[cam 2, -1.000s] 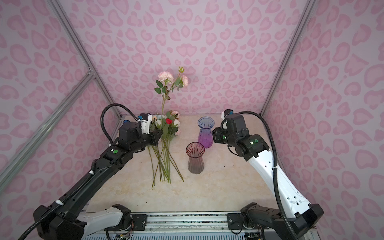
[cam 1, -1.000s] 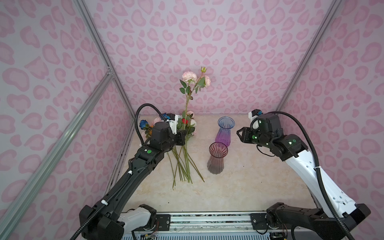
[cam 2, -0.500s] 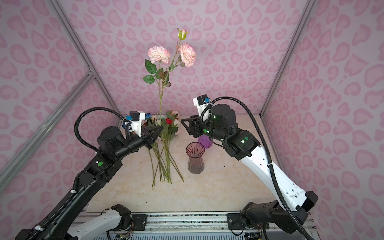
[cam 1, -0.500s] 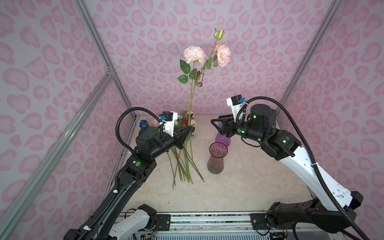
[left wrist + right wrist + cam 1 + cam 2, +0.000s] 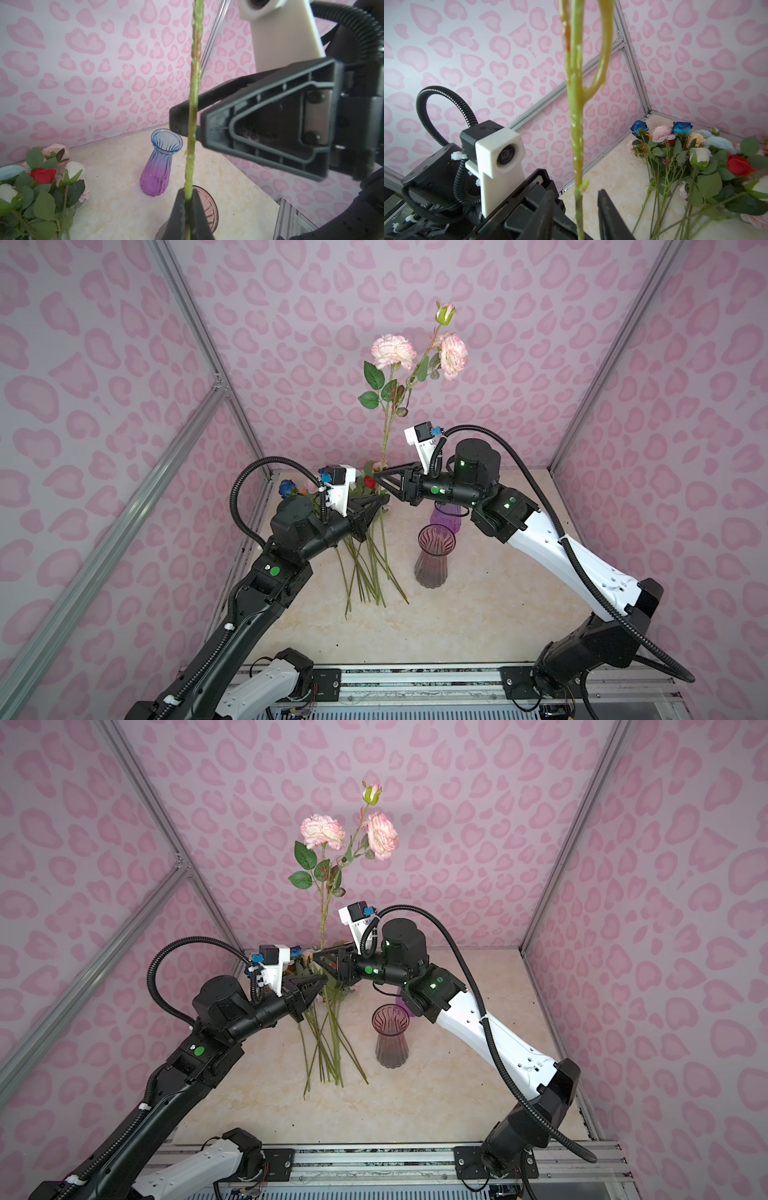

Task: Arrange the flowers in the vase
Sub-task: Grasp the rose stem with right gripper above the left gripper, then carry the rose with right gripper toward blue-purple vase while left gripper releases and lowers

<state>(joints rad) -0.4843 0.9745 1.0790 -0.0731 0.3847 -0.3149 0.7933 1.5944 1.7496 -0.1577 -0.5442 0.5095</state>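
Note:
My left gripper [image 5: 383,500] [image 5: 323,980] [image 5: 188,193] is shut on the green stem [image 5: 194,83] of a pink flower [image 5: 392,351] [image 5: 323,831], which stands upright well above the table. My right gripper [image 5: 376,477] [image 5: 316,959] [image 5: 576,194] is open, one finger on each side of that stem [image 5: 576,128] just above the left gripper, with a gap on both sides. The other flowers [image 5: 365,568] [image 5: 695,158] [image 5: 41,187] lie in a pile at the back left. A reddish glass vase [image 5: 434,556] [image 5: 390,1036] stands empty to their right.
A blue-to-purple vase [image 5: 160,164] [image 5: 444,518] stands behind the reddish one, mostly hidden by my right arm in both top views. Pink patterned walls with metal frame bars [image 5: 199,406] close in the table [image 5: 478,614]. A rail [image 5: 415,680] runs along the front edge.
The left gripper has lifted the pink flower high and drawn back toward the front. The right gripper has swung left from beside the vases to the stem, and its jaws have narrowed around it.

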